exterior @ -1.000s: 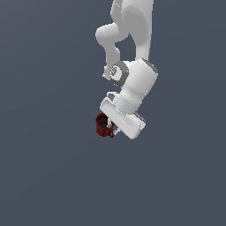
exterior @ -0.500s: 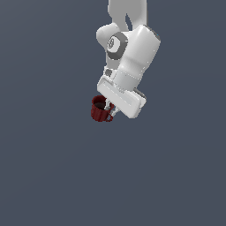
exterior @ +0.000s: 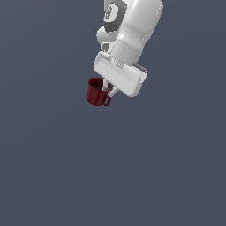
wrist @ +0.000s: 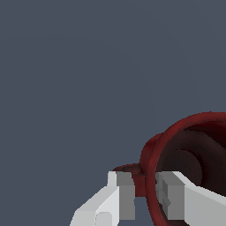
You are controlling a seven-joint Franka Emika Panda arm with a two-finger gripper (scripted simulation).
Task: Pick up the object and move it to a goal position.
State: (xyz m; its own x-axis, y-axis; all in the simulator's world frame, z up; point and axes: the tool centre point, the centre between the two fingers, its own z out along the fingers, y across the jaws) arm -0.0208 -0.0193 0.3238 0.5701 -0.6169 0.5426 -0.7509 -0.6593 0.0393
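The exterior camera watches me from off the arm, at middling range. My wrist camera sits tight behind my hand [wrist: 143,194]; both views share the mug [exterior: 97,92].

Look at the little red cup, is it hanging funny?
A bit. The mug hangs off to one side of the gripper, tilted. In the wrist view one finger is inside the rim and the other outside, by the handle. Nothing spilled or broken.
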